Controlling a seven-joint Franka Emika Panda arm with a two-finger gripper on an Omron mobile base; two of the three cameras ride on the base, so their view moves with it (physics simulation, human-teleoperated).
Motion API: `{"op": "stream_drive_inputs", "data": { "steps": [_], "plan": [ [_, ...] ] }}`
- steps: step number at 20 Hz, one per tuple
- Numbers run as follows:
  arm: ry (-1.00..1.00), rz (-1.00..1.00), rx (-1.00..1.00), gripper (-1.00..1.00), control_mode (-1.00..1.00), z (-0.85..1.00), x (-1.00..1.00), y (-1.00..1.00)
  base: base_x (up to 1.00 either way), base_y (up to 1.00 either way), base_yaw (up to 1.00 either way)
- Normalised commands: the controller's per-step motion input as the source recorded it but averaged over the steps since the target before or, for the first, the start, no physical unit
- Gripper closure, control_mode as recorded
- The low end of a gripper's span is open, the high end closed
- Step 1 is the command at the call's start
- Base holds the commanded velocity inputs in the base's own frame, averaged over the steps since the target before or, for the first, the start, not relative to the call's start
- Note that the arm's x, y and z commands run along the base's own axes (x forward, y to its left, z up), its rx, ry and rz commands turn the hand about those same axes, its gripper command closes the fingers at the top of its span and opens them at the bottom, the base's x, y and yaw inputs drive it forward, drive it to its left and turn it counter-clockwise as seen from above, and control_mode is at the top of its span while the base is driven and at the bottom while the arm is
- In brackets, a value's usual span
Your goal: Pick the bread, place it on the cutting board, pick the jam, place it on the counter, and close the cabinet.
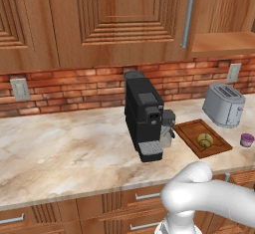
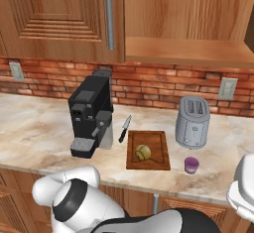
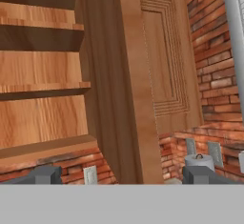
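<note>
Cabinet [image 3: 143, 75] door edge faces the tool [image 3: 121, 175], jaws spread, holding nothing.

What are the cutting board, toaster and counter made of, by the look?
Flat dark brown rectangular cutting board: wood, grain streaks, matte.
Boxy silver-grey toaster: looks like brushed metal, soft sheen; could be painted.
Long beige counter: marble-like stone, veined pattern, smooth, pale edge.
</note>
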Motion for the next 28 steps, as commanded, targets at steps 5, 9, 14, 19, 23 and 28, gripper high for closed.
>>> {"op": "stream_drive_inputs", "data": {
  "steps": [5, 9, 14, 19, 23, 28],
  "plan": [
    [0.0, 0.06, 0.0, -1.0, -1.0, -0.04, 0.12, -0.16, 0.0, 0.0, 0.0],
    [0.0, 0.07, 0.0, -1.0, -1.0, -0.09, 0.15, -0.19, 0.0, 0.0, 0.0],
    [0.0, 0.07, 0.0, -1.0, -1.0, -0.11, 0.15, -0.19, 0.0, 0.0, 0.0],
    [0.0, 0.07, 0.0, -1.0, -1.0, -0.09, 0.16, -0.18, 0.0, 0.0, 0.0],
    [0.0, 0.06, 0.0, -1.0, -1.0, -0.03, 0.16, -0.2, 0.0, 0.0, 0.0],
    [0.0, 0.07, 0.0, -1.0, -1.0, -0.01, 0.13, -0.21, 0.0, 0.0, 0.0]
  ]
}}
